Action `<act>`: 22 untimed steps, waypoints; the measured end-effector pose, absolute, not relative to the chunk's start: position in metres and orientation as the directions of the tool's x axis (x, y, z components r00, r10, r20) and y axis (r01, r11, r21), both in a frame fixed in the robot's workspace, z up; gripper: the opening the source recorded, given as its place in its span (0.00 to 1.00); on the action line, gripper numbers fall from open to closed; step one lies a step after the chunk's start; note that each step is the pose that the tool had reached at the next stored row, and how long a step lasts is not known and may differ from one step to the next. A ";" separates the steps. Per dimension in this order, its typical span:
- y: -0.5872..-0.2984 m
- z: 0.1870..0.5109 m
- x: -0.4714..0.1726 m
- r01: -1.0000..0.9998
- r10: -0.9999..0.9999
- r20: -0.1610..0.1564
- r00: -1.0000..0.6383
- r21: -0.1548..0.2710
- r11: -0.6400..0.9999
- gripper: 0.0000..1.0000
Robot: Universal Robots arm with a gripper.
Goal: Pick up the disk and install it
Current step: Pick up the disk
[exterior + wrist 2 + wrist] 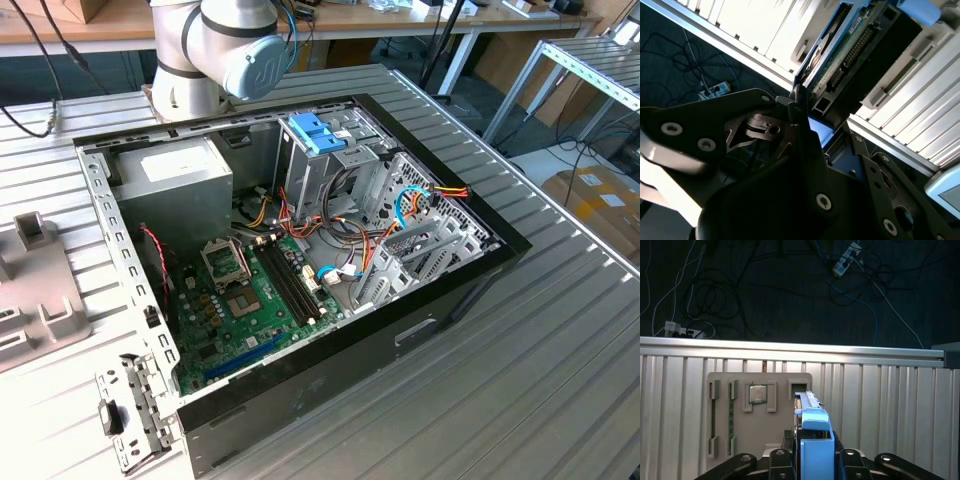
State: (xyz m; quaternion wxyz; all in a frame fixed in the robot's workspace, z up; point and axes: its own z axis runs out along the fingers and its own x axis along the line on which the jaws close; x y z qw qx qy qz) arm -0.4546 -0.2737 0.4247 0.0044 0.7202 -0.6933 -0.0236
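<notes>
The gripper [814, 459] is clenched on the disk [815, 439], pinching the blue carrier by its two flat sides. The disk stands on edge, and its long axis runs straight out from the jaws, away from the wrist. Past its far end the grey tray [760, 430] lies flat on the ribbed table [890, 405], with a chip [758, 393] seated in it. The tray sits at the exterior view's left. The open computer case [440, 300] is well apart to the right, its drive cage [345, 168] on the far side.
</notes>
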 end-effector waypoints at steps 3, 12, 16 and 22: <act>-0.274 0.428 -0.455 -0.998 -0.999 -0.028 0.037 0.039 -0.039 0.37; -0.274 0.439 -0.455 -0.998 -0.999 -0.029 0.037 0.039 -0.039 0.37; -0.274 0.444 -0.455 -0.998 -0.999 -0.030 0.038 0.039 -0.039 0.37; -0.274 0.453 -0.455 -0.998 -0.999 -0.031 0.037 0.039 -0.039 0.37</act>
